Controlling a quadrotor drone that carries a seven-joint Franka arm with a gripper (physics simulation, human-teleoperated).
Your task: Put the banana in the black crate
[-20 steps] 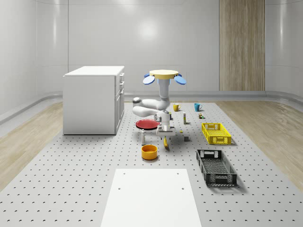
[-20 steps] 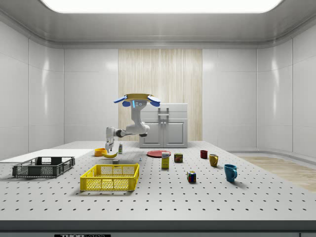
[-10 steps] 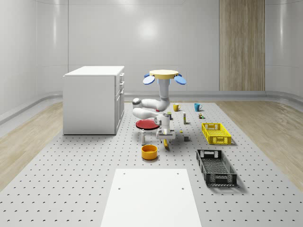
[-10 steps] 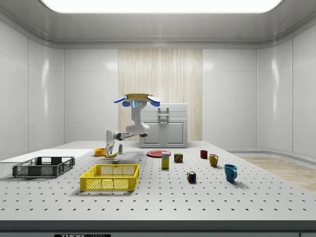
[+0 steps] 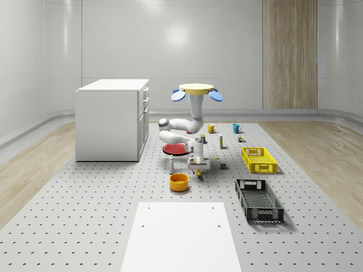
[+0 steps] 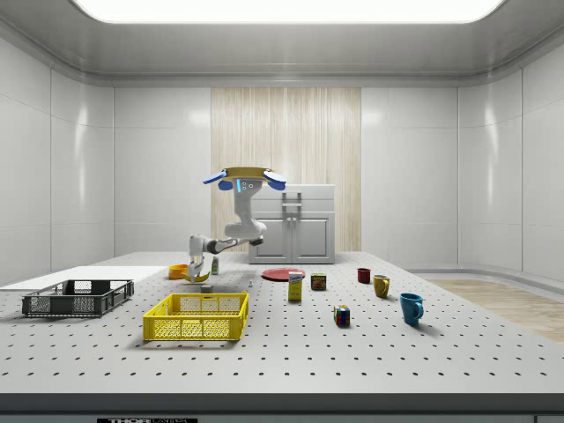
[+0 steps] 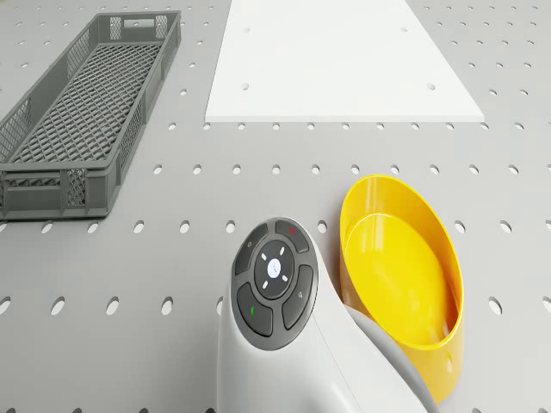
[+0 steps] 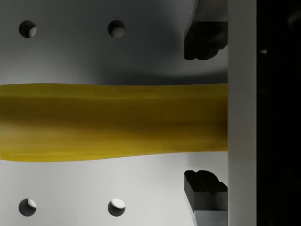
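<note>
1. In the whole-scene view, from its left: a white cabinet (image 5: 112,119) stands on the perforated table (image 5: 85,226), then a red plate (image 5: 176,148), an orange bowl (image 5: 179,182), the drone (image 5: 197,90), a yellow crate (image 5: 258,160) and the black crate (image 5: 259,200).
2. The drone hovers above the table, over the area beside the red plate, with its arm (image 5: 180,129) hanging beneath it.
3. The arm drops from the drone's body, folds toward the cabinet side, then doubles back and points straight down, wrist vertical over the banana (image 5: 198,170).
4. The banana lies on the table just beside the orange bowl on the bowl's crate side, well apart from the black crate.
5. In the wrist view the banana (image 8: 113,122) runs crosswise between the two dark fingertips (image 8: 204,35), and a gap of table shows on either side of it: the claw (image 8: 205,110) is spread apart, straddling the fruit without pinching it yet.
6. Judging by this, the step in hand is the grasp: the claw appears to be at or near picking height.
7. The next move calls for closing squarely across the banana's width, then lifting clear of the bowl.
8. After that comes a carry toward the whole-scene view's right to the black crate (image 7: 82,112), which sits near the white panel (image 7: 344,60).
</note>
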